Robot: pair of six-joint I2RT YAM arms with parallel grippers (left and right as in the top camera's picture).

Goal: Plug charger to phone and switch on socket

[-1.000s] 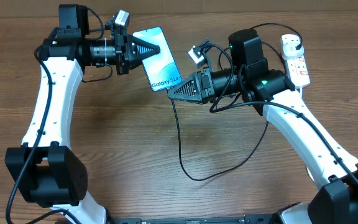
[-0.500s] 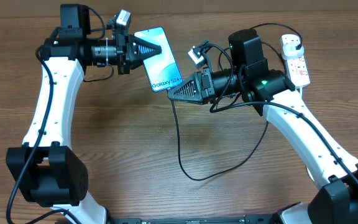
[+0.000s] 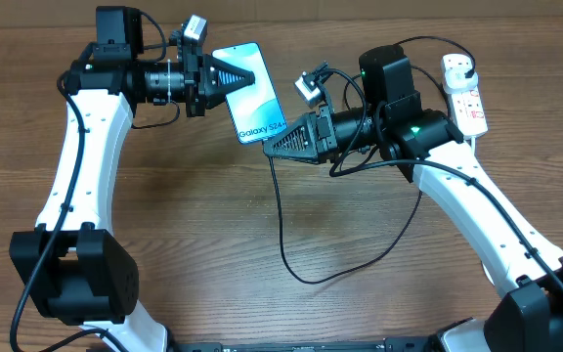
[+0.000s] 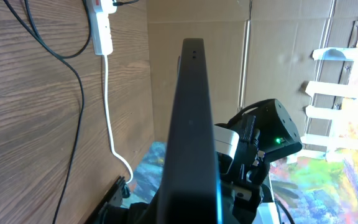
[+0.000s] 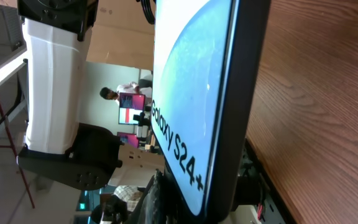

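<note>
The phone, light blue screen up with "Galaxy S24+" at its lower end, hangs tilted above the table. My left gripper is shut on its upper left edge. In the left wrist view the phone shows edge-on as a dark slab. My right gripper is shut at the phone's bottom end, and the charger's thin black cable drops from its tip; the connector is hidden. The right wrist view shows the phone's screen aslant in the middle. The white socket lies at the far right with the cable's other end at its top.
The black cable loops over the table's middle and rises past the right arm to the socket. The socket's thick white lead trails along the table. Cardboard walls stand behind the table. The left arm stands at the left.
</note>
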